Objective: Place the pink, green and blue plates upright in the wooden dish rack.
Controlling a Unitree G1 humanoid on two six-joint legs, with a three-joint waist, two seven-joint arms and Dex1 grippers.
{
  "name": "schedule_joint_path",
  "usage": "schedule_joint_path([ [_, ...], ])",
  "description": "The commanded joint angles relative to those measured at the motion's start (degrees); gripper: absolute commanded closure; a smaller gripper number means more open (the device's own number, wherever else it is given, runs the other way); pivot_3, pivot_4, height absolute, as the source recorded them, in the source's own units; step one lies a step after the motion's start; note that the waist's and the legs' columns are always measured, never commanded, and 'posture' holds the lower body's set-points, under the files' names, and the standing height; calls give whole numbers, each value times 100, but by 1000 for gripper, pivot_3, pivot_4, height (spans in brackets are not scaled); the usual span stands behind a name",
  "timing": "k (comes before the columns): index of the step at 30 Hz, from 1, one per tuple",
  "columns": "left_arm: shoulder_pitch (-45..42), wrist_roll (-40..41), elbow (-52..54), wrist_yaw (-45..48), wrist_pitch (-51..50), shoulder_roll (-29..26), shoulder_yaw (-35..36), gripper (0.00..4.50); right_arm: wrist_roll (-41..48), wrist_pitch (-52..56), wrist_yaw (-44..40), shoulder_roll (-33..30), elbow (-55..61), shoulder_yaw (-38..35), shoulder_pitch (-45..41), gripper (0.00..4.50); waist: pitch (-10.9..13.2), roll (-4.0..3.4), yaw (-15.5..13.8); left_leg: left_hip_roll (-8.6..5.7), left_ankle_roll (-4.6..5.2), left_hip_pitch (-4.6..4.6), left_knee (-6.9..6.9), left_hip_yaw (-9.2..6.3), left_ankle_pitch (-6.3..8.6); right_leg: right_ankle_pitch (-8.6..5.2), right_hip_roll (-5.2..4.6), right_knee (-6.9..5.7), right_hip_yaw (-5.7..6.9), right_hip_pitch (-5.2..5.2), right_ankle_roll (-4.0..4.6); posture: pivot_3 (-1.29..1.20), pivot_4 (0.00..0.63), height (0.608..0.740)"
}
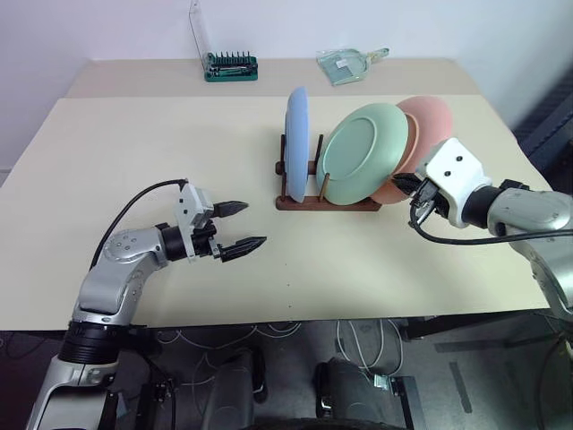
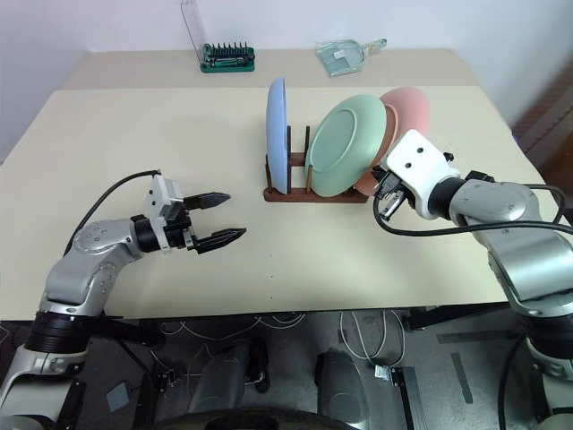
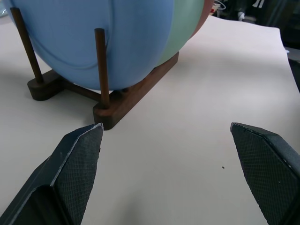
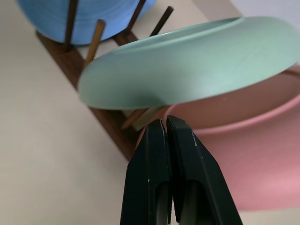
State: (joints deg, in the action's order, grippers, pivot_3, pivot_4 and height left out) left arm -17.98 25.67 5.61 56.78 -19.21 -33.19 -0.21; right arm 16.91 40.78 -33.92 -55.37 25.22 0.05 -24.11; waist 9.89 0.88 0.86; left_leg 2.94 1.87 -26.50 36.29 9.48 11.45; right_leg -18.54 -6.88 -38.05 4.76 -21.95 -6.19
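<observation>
The wooden dish rack stands mid-table. A blue plate is upright between its left pegs. To its right a green plate leans back in the rack, and a pink plate leans behind it at the rack's right end. My right gripper is shut on nothing, its tips just under the green plate's rim and next to the pink plate. Left of the rack, my left gripper hovers open and empty over the table, pointing at the rack.
A green bit case with its clear lid raised and a clear scoop-like item sit at the table's far edge. A black cable hangs from my right wrist. Bare table lies between the grippers.
</observation>
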Motion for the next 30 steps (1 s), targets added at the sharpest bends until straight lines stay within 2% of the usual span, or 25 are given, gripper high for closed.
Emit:
schedule_joint_path([
  [1,60,53,221,-23,77,-19,124,0,-327,-321,-7,126,-232,89,-272,4424,0,0,2,0,0,0,1,0,0,0,0,0,0,0,0,0,150,732],
  [5,121,48,249,-167,139,-29,295,0,-549,-588,-60,374,-513,264,-601,4424,0,-1,26,1,0,1,1,0,-1,0,2,-4,0,-1,0,0,150,732],
  [14,128,59,189,-275,153,-40,466,0,-506,-869,-381,1024,-312,463,-1118,4424,0,0,9,1,-1,1,2,0,-1,0,3,-4,0,1,0,0,150,732],
  [21,110,54,208,-311,143,-24,435,0,-618,-845,-481,1078,-273,479,-1129,4424,0,0,3,0,0,1,3,0,-1,0,3,-4,1,2,0,0,150,732],
  [30,103,57,214,-311,124,-31,411,0,-434,-629,-580,340,-143,-806,-1291,4424,0,0,-5,0,0,0,4,0,0,0,3,-4,1,3,0,0,150,732],
])
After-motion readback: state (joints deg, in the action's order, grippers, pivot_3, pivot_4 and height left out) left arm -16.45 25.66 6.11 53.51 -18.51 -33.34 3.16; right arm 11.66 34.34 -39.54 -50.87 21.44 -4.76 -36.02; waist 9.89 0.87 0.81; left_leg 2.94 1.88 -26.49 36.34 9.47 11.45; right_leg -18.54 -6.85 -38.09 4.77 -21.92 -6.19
